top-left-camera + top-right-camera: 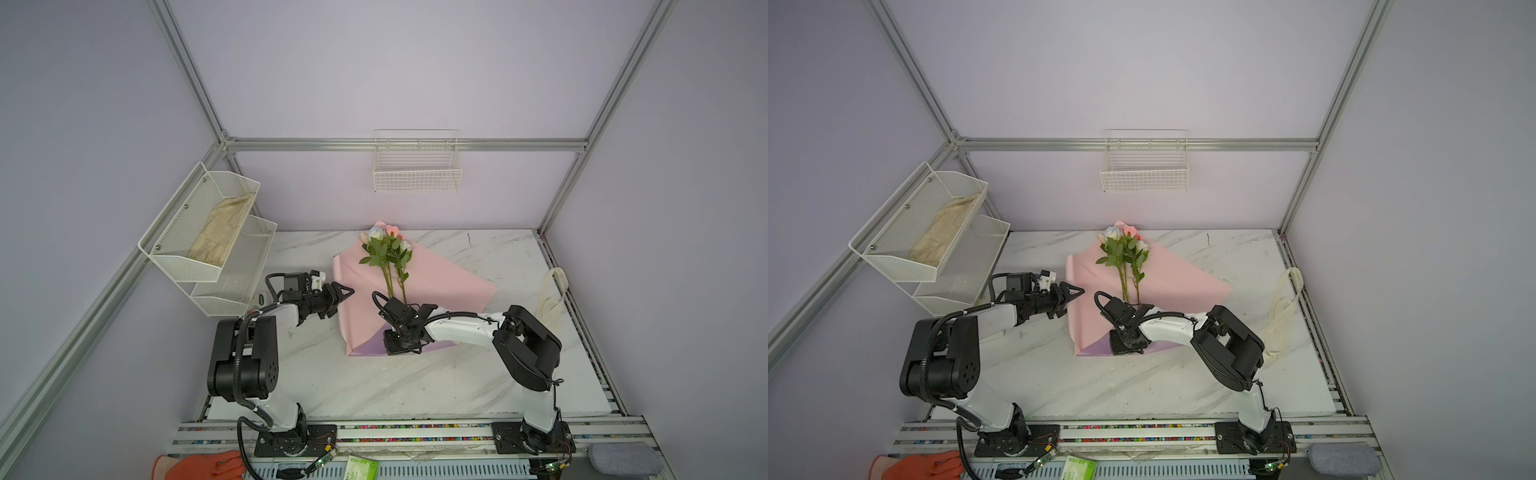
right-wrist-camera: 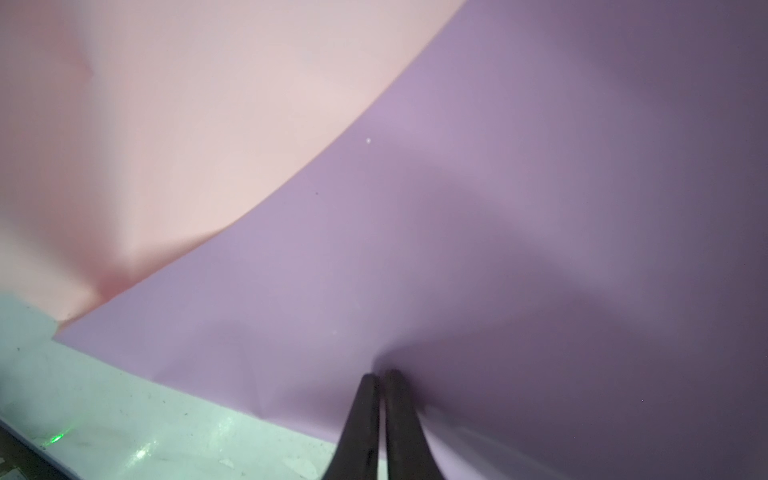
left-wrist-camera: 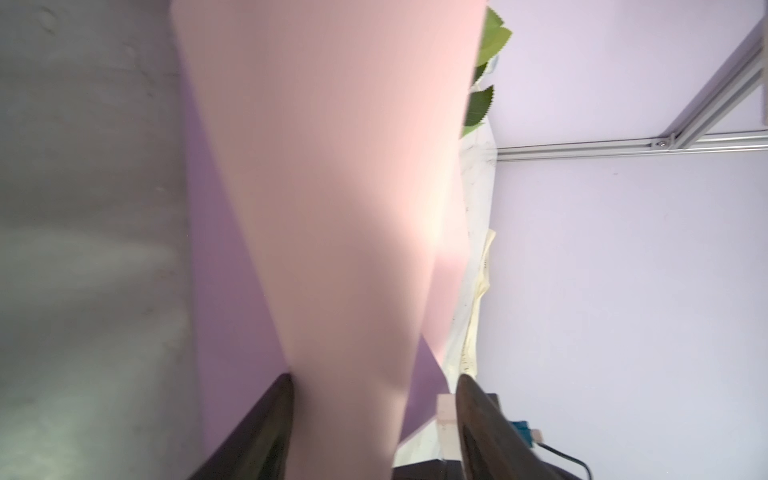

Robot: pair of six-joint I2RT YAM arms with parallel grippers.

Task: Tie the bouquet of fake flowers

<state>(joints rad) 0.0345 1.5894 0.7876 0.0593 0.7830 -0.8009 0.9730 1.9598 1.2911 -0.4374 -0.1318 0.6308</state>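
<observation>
Bouquet of fake flowers (image 1: 388, 253) (image 1: 1125, 253): centre of both top views, lying on pink-lilac paper (image 1: 440, 278), stems pointing down-frame. Left jaws: half open, straddling the paper's raised left fold, not yet gripping. Right jaws: closed, tips on the lilac lower corner. Advice: close squarely on the fold, hold corner pinned, wrap without shifting stems.

Pastel, green-leaved bouquet (image 1: 388, 249); pink-lilac paper (image 1: 440, 286)

We lose the stem ends of the bouquet (image 1: 388, 253) behind the right arm (image 1: 405, 316) over the pink paper (image 1: 440, 282), itself blurred in the left wrist view; well apart from it, an orange glove (image 1: 199, 465) is cropped.
</observation>
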